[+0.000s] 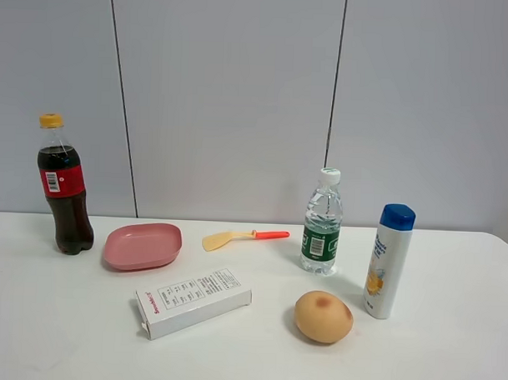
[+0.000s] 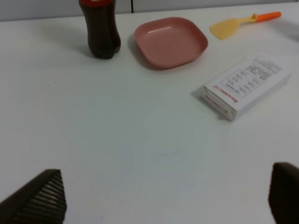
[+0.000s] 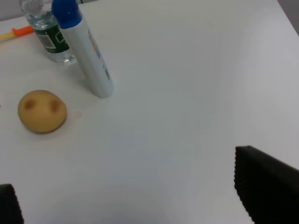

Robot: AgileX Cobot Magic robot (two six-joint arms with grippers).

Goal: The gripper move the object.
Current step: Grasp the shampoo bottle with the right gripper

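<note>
The white lotion bottle (image 1: pixel 389 261) with a blue cap and a yellow-orange picture stands upright at the right of the white table. It also shows in the right wrist view (image 3: pixel 91 52), standing some way ahead of my right gripper (image 3: pixel 138 200). That gripper is open and empty, with its black fingertips (image 3: pixel 266 186) far apart. My left gripper (image 2: pixel 161 198) is open and empty over bare table, with dark fingertips (image 2: pixel 39 198) wide apart. Neither arm shows in the exterior high view.
A clear water bottle (image 1: pixel 322 221) stands just left of the lotion bottle, and a tan bun (image 1: pixel 323 317) lies in front. A white box (image 1: pixel 192 301), pink plate (image 1: pixel 143 245), yellow spatula (image 1: pixel 242 236) and cola bottle (image 1: pixel 64 186) lie to the left.
</note>
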